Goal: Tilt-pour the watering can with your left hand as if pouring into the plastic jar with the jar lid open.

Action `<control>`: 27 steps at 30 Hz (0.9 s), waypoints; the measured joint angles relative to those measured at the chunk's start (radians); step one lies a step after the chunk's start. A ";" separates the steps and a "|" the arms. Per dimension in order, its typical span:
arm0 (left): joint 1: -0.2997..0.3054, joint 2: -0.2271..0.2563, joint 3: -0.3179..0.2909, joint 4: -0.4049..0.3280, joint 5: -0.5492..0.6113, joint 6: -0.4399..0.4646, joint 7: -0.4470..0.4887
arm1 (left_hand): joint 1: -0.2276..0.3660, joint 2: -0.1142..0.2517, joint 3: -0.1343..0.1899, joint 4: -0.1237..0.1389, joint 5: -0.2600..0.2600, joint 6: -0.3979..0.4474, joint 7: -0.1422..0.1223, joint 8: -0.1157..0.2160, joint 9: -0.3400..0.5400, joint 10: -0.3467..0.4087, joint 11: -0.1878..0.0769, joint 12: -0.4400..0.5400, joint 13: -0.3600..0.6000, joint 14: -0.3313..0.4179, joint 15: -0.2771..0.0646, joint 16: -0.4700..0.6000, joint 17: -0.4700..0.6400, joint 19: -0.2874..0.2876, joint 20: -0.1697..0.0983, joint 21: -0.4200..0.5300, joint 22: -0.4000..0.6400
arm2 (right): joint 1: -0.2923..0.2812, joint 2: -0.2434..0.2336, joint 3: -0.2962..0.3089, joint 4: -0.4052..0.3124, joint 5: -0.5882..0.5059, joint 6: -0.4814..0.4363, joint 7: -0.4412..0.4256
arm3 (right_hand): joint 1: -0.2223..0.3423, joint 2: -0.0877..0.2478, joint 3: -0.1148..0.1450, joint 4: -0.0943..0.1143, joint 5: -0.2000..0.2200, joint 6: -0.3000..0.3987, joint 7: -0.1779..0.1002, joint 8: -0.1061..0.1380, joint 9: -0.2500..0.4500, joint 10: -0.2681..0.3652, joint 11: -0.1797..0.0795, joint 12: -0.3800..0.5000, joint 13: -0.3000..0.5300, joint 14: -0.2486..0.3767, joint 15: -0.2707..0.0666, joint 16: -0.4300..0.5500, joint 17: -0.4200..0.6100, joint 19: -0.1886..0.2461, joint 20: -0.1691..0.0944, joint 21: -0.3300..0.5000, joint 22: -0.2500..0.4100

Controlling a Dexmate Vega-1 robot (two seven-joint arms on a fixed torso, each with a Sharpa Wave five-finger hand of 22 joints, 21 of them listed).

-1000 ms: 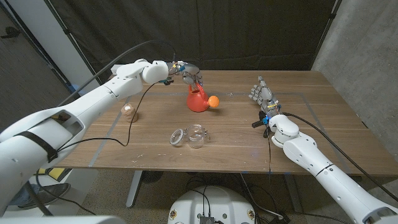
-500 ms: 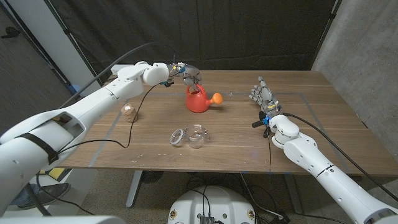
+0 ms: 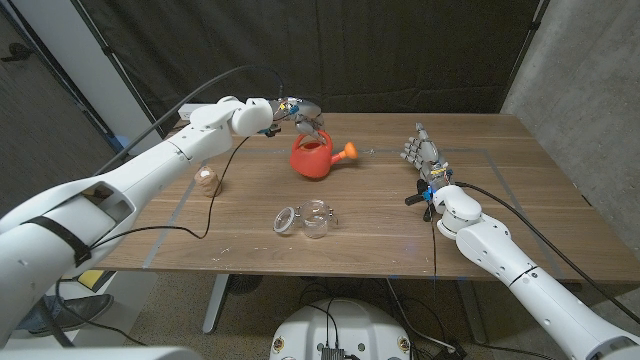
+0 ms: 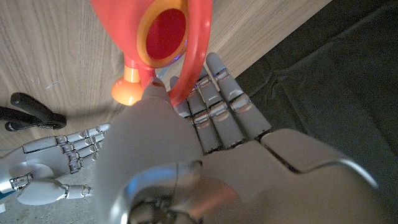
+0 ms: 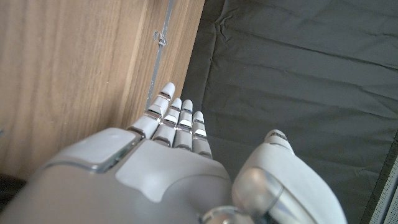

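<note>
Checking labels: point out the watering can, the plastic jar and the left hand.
watering can [image 3: 312, 160], head view, on its red body.
plastic jar [image 3: 316, 221], head view, on its clear wall.
left hand [image 3: 300, 117], head view, on the fingers at the can's handle.

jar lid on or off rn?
Off. The plastic jar stands open-mouthed near the table's front edge, and its lid lies beside it toward the robot's left; whether they touch, cannot tell.

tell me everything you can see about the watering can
The watering can looks like red plastic, with a round body, a looping handle, an orange-rimmed top opening and an orange spout tip. The left hand grips its handle, with the spout pointing toward the right hand. It is at the table's far side, behind the open jar.
</note>
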 measured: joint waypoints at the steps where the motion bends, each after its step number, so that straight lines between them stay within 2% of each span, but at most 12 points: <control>1: 0.003 0.001 -0.002 -0.003 0.001 0.004 0.002 | 0.001 0.001 0.006 -0.001 0.000 0.000 0.000 -0.001 0.000 0.002 -0.002 0.002 0.000 0.007 0.000 0.000 -0.001 0.007 0.000 0.000 0.000 | 0.000 0.000 0.000 0.000 0.000 0.001 0.000 | 0.000 0.000 0.000 0.000 0.000 0.000 0.000 0.000 0.000 0.000 0.000 0.000 0.000 0.000 0.000 0.000 0.000 0.000 0.000 0.000 0.000; 6: 0.015 0.002 -0.013 -0.016 -0.006 0.018 0.014 | 0.031 -0.003 0.018 0.002 0.000 0.004 0.004 -0.002 0.000 0.029 -0.008 0.010 0.004 0.036 -0.011 0.002 -0.001 0.028 -0.004 0.000 0.000 | -0.001 0.000 0.002 0.004 0.001 0.007 0.006 | 0.000 0.000 -0.003 -0.003 0.000 0.000 0.000 0.000 0.000 0.000 0.000 0.000 0.000 0.000 0.000 0.000 0.000 0.000 0.000 -0.006 0.000; 13: 0.026 0.003 -0.022 -0.031 -0.023 0.034 0.017 | 0.072 -0.014 0.046 -0.016 0.000 0.009 -0.001 0.007 0.018 0.066 -0.009 0.027 0.027 0.080 -0.027 0.007 -0.001 0.057 -0.007 0.000 0.000 | -0.005 0.000 0.006 0.007 0.006 0.015 0.013 | 0.000 0.000 -0.003 -0.003 0.000 0.004 -0.003 0.000 0.000 0.000 0.000 0.000 0.000 0.000 0.000 0.000 0.000 0.000 0.000 -0.006 0.000; 17: 0.030 0.005 -0.024 -0.039 -0.028 0.039 0.017 | 0.115 -0.012 0.073 -0.033 -0.001 0.009 -0.001 0.011 0.031 0.066 -0.009 0.031 0.045 0.080 -0.027 0.006 0.007 0.057 -0.007 -0.008 0.000 | -0.010 0.000 0.008 0.007 0.010 0.019 0.015 | 0.000 0.000 -0.003 -0.003 0.000 0.004 -0.003 0.000 0.000 0.000 0.000 0.000 0.000 0.000 0.000 0.000 0.000 0.004 -0.004 -0.006 0.000; 20: 0.032 0.005 -0.025 -0.043 -0.029 0.043 0.017 | 0.133 -0.009 0.092 -0.042 -0.001 0.010 0.000 0.016 0.042 0.066 -0.009 0.032 0.065 0.080 -0.027 0.006 0.021 0.029 0.001 -0.019 0.003 | -0.014 -0.002 0.011 0.005 0.012 0.022 0.015 | 0.000 0.000 -0.003 -0.003 0.000 0.004 -0.003 0.000 0.000 0.000 0.000 0.000 0.000 0.000 0.000 0.000 0.000 0.004 -0.004 -0.006 0.000; 27: 0.035 0.003 -0.026 -0.052 -0.035 0.047 0.018 | 0.145 -0.018 0.129 -0.038 -0.008 0.010 0.000 0.038 0.065 0.058 -0.013 0.053 0.124 0.076 -0.023 0.032 0.062 0.011 0.009 -0.022 0.012 | -0.027 -0.006 0.017 -0.003 0.015 0.029 0.015 | 0.000 0.000 -0.003 -0.003 0.000 0.004 -0.003 0.000 0.000 0.000 0.000 0.000 0.000 0.000 0.000 0.000 0.000 0.004 -0.003 -0.006 0.000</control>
